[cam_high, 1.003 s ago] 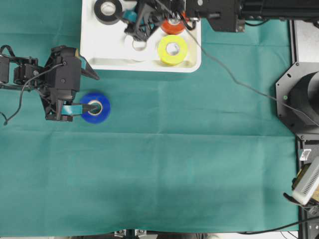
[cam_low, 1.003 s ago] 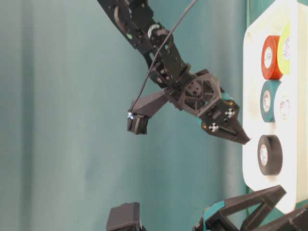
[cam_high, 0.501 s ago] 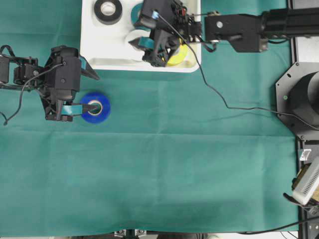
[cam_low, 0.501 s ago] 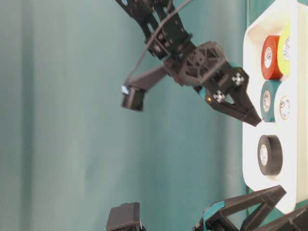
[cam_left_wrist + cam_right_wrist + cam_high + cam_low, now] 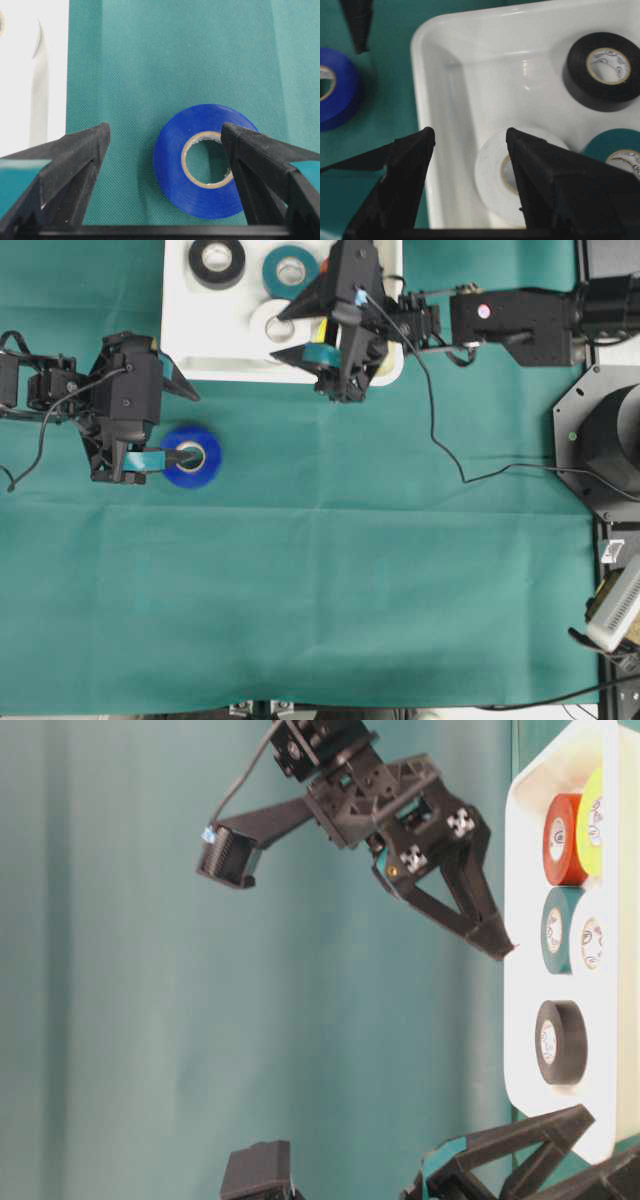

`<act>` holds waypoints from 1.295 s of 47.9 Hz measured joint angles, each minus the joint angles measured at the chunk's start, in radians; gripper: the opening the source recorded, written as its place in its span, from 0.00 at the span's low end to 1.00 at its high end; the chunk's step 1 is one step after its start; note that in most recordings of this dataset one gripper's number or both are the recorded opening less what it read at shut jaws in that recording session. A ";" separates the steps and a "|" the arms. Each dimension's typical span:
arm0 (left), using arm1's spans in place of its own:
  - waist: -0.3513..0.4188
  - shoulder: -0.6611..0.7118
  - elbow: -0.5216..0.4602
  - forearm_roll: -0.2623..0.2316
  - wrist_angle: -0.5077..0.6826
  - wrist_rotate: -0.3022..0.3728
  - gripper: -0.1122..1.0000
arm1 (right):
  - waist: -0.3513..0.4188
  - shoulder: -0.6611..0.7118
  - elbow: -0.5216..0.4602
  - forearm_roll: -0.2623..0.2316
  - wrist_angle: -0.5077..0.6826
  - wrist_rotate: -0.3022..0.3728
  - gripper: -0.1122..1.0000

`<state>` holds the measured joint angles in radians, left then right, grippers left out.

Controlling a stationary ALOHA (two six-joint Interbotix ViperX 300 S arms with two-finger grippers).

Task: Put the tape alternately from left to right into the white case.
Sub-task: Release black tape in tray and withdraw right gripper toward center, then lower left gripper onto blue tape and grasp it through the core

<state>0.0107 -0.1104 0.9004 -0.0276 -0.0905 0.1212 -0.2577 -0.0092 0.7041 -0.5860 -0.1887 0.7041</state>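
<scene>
Both wide open, empty: left end effector (image 5: 165,145) above blue tape (image 5: 206,161), right end effector (image 5: 470,150) above white case (image 5: 440,75).

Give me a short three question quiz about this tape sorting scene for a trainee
1. True or false: the blue roll lies inside the white case.
2. Which roll sits beside the black roll along the case's far edge in the overhead view? A yellow, B teal, C red-orange.
3. Fill in: the left gripper is ____ above the blue roll.

Key: 1 false, it lies on the green cloth. 2 B, the teal roll. 3 open.
</scene>
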 measured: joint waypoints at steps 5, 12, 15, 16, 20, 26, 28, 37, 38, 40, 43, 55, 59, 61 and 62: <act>0.000 0.000 -0.002 0.000 0.000 0.000 0.66 | 0.015 -0.020 0.017 0.000 0.000 0.000 0.72; 0.000 0.000 0.000 0.002 0.000 0.000 0.66 | 0.046 -0.043 0.035 0.000 0.000 0.000 0.72; 0.000 0.000 0.000 0.000 0.000 0.000 0.66 | 0.057 -0.049 0.041 0.000 -0.002 0.000 0.72; 0.000 0.000 -0.002 0.000 0.000 0.000 0.66 | 0.060 -0.052 0.043 0.000 -0.002 0.000 0.72; 0.000 0.000 0.000 0.002 0.000 0.000 0.66 | 0.074 -0.060 0.054 0.000 0.000 0.000 0.72; 0.000 0.000 0.000 0.002 -0.002 0.000 0.66 | 0.100 -0.071 0.071 0.000 -0.002 0.000 0.72; 0.000 0.000 0.000 0.000 0.000 0.000 0.66 | 0.106 -0.074 0.077 0.000 -0.002 0.000 0.72; 0.000 0.000 0.000 0.002 0.002 0.000 0.66 | 0.147 -0.078 0.100 0.000 0.000 0.000 0.72; 0.000 0.000 0.000 0.002 0.003 0.000 0.66 | 0.150 -0.078 0.100 0.000 -0.002 0.000 0.72; 0.000 0.000 0.000 0.000 0.009 0.000 0.66 | 0.158 -0.080 0.103 0.000 0.000 0.000 0.72; 0.000 0.000 -0.002 0.000 0.018 0.000 0.66 | 0.166 -0.081 0.106 0.000 0.000 0.000 0.72; 0.000 0.000 0.000 0.000 0.048 -0.002 0.66 | 0.172 -0.084 0.109 0.000 0.002 0.000 0.72; 0.000 0.000 0.000 0.000 0.052 -0.006 0.66 | 0.172 -0.084 0.107 0.000 0.002 0.000 0.72; 0.000 0.000 0.000 0.000 0.057 -0.012 0.66 | 0.172 -0.083 0.107 0.000 0.002 0.000 0.72; 0.000 0.000 0.000 0.000 0.058 -0.017 0.66 | 0.172 -0.084 0.107 0.000 0.002 0.000 0.72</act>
<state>0.0107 -0.1104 0.9004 -0.0276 -0.0322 0.1043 -0.0859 -0.0936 0.8115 -0.5860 -0.1871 0.7041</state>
